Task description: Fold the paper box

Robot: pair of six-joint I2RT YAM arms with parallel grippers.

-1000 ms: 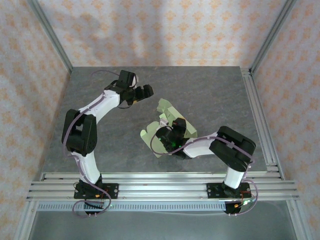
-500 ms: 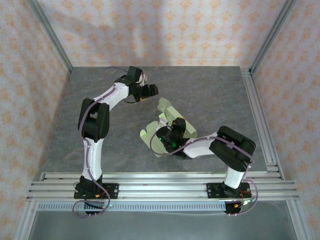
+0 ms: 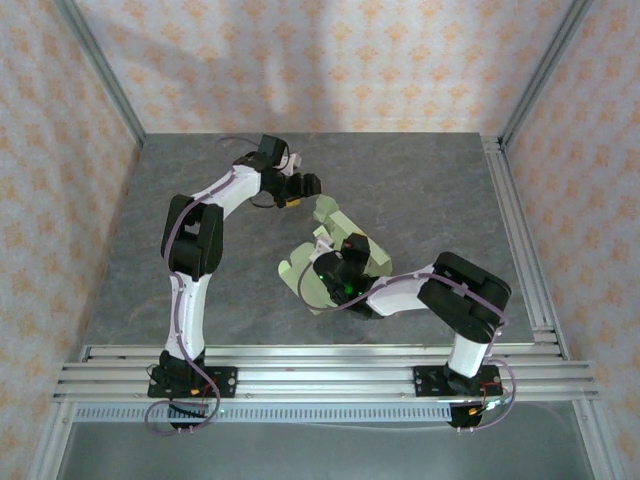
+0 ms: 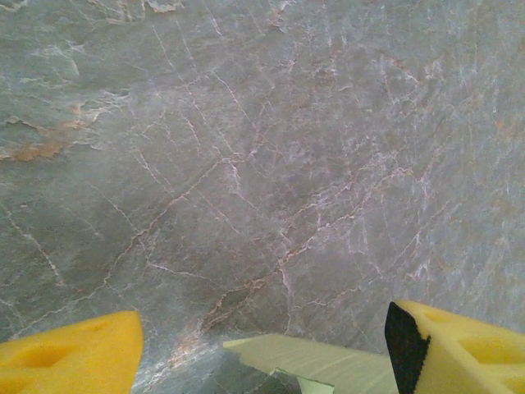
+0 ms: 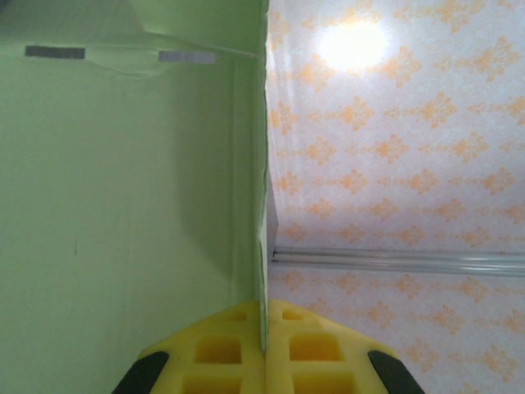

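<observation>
Found the paper box (image 3: 375, 258) right of centre on the table (image 3: 450, 190), partly raised, with pale yellow-green flaps splayed toward the far side and toward the left. Recorded the right fingers (image 5: 221, 349) pressed together on a thin upright card edge of the paper box (image 5: 123, 205). Saw the right arm (image 3: 400, 290) lying across the box's middle in the top view.

Recorded the left fingers (image 3: 308, 184) spread apart, gripping nothing, poised just beyond the box's far flap. From the left wrist, saw yellow pads (image 4: 66, 357) at both lower corners and a pointed tip of the paper box (image 4: 320, 361) low between them; could not determine contact.

Noted open grey veined surface left of the box, beyond it toward the back wall, and right of it as far as the aluminium rails (image 3: 520, 230) along the right edge. Noted further rails (image 3: 320, 375) along the near edge, carrying both arm bases, and patterned walls (image 3: 330, 60) closing three sides.

Inspected the box interior from the right wrist: plain green panels meeting at a fold, two small grey strips (image 5: 54, 52) near the top.
</observation>
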